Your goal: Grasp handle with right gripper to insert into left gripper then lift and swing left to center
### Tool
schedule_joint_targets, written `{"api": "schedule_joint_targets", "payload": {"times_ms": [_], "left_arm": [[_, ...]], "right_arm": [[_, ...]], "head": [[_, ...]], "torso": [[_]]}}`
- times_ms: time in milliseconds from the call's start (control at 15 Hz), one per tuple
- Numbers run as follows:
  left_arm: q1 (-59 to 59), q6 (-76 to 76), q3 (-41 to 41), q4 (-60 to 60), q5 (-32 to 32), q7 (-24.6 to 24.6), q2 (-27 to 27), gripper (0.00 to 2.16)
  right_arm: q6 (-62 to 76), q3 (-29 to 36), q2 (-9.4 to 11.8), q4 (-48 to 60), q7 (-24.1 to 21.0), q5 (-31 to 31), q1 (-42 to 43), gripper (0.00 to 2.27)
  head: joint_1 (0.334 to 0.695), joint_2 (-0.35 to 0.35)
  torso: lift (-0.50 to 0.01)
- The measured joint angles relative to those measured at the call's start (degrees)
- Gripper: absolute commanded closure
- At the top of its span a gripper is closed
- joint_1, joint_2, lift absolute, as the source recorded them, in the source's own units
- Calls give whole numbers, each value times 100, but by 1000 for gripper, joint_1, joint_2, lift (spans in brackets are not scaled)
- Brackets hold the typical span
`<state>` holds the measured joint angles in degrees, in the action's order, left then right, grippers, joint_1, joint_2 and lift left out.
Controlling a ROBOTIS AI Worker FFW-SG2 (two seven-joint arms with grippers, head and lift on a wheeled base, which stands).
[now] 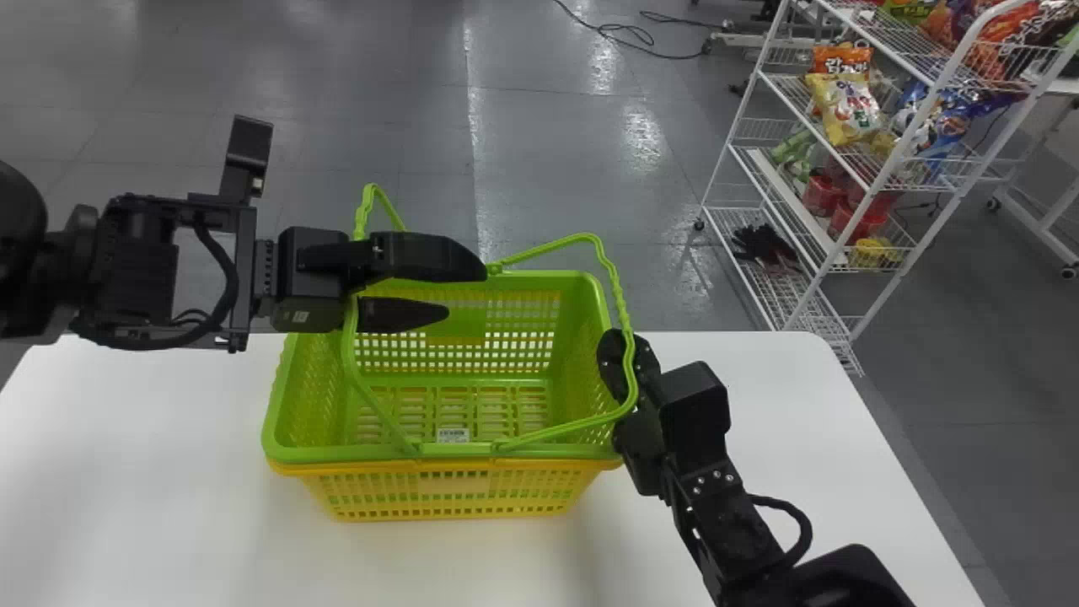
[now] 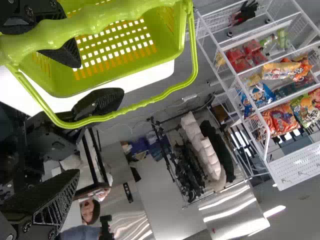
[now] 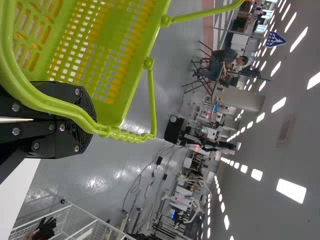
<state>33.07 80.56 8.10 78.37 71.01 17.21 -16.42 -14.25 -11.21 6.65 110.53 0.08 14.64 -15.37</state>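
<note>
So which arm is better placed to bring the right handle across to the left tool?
Right, I'd judge. The right handle runs across the right tool. The left tool is open over at the left handle, so it seems better placed to receive.

Perforated green plastic basket point(image 1: 451, 451); glossy grey floor point(image 1: 556, 169); white metal rack point(image 1: 885, 181)

Black arms point(image 1: 742, 539), looping black cables point(image 1: 229, 282), silver screws point(image 3: 15, 107).
</note>
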Motion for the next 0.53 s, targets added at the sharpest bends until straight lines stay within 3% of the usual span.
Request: {"api": "schedule_joint_targets", "payload": {"times_ms": [533], "left_arm": [[209, -9, 178, -149, -105, 1, 302, 46]], "right_arm": [[-69, -270, -92, 270, -25, 66, 35, 2246]], "head": [[695, -141]], "torso": [[-93]]}}
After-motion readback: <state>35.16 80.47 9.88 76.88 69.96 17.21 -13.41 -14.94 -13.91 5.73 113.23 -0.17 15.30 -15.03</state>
